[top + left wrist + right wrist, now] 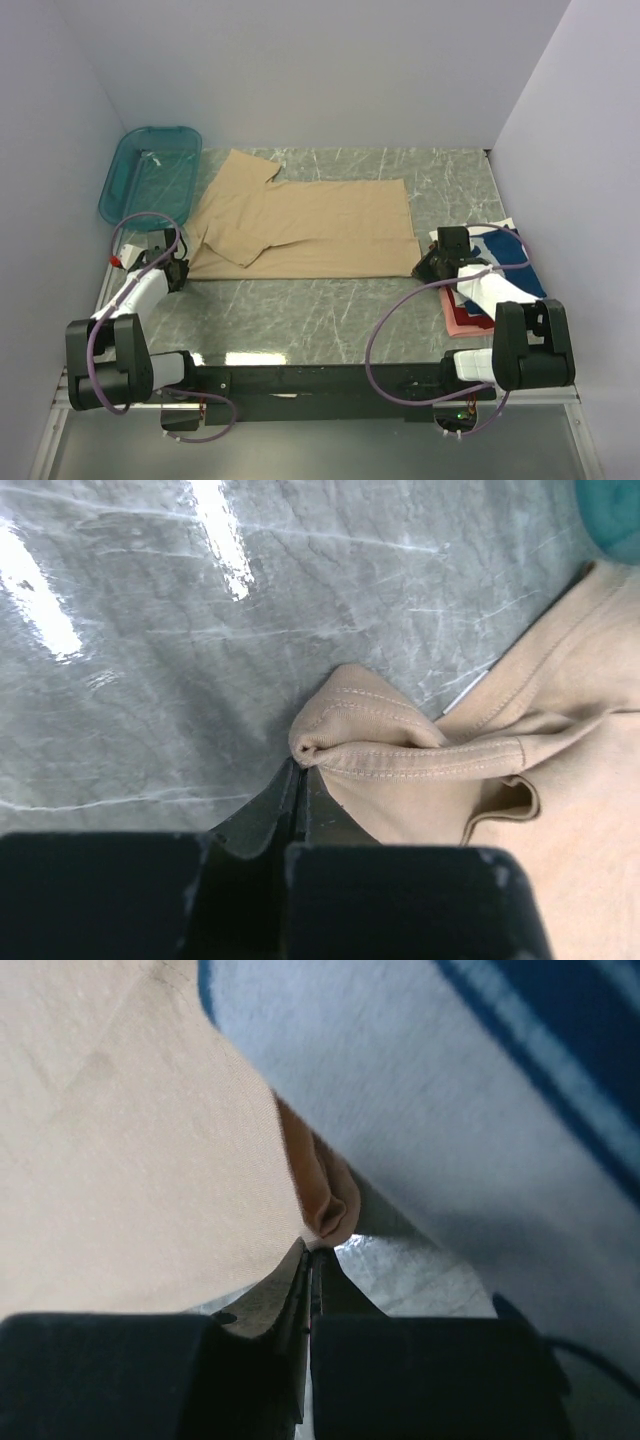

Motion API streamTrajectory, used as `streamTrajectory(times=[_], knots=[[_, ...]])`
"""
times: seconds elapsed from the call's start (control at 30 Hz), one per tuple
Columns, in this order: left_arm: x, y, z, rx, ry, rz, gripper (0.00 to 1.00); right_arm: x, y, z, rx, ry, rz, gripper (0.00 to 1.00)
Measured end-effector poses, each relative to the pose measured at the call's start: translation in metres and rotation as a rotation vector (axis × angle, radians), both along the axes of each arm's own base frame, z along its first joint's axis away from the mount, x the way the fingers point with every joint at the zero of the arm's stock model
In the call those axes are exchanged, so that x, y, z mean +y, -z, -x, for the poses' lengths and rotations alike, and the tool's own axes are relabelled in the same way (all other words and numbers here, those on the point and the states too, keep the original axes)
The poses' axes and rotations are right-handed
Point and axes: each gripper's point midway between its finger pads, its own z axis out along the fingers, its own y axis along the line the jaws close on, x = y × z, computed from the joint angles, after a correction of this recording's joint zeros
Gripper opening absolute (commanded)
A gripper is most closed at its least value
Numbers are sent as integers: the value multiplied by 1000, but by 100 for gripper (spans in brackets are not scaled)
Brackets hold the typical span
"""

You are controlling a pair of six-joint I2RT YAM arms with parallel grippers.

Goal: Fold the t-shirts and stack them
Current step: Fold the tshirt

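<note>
Overhead, the plain tan cloth t-shirt (310,225) lies spread flat across the middle of the grey marbled worktop (320,315), sleeves toward the teal plastic basket (160,129) at the far left. Only the wrist views settle the grips. The left gripper (300,770) is clamped on a stitched hem fold at the shirt's near left corner. The right gripper (312,1252) is pinched on its near right edge, just beside the navy-and-white printed shirt (520,268) lying on a red shirt (462,320).
</note>
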Motion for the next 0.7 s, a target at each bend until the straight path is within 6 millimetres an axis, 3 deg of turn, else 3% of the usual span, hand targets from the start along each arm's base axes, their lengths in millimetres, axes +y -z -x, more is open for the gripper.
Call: streamTrajectory(times=[0.37,0.7], knots=[[2,-18,10,-31,-28,-12,1,1,-19,8,-51,-4,-23,0],[2,-34,30,-74,-90,6,1,1,-23,37,-48,3,-43,0]])
